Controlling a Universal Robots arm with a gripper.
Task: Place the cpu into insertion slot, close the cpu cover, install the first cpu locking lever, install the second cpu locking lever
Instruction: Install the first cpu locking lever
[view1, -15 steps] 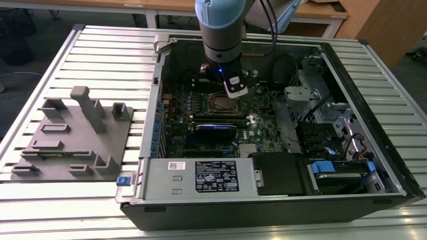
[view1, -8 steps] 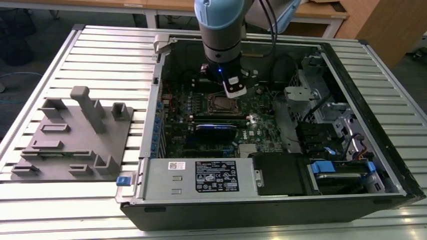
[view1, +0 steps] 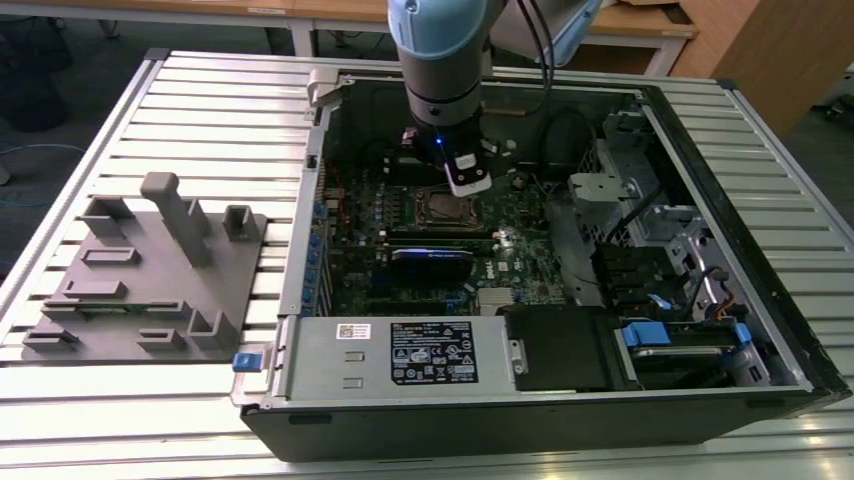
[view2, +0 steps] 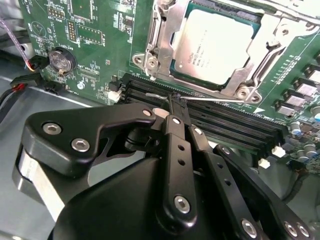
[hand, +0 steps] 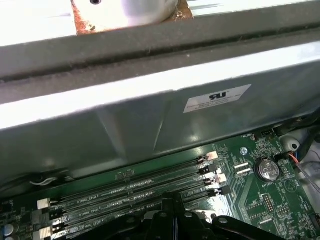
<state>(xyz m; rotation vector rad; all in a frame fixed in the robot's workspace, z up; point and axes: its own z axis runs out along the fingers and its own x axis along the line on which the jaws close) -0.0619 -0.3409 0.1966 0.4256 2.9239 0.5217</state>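
Claw (view2: 173, 100) fingers together, pinched on thin wire lever (view2: 220, 99), above memory slots (view2: 225, 122). Cpu (view2: 216, 45) just beyond claw tips, seated on board (view2: 100, 40), cover (view2: 159, 35) down around it. Lever likely stiff, springy, slick; hold near hooked end looks right. Cpu probably fragile.

I'm low over the memory slots (view2: 230, 127); case wall (hand: 150, 115) close on one side, socket (view2: 155, 31) just past my gripper (view2: 172, 102) tips, lever (view2: 215, 99) across them. Free room above.
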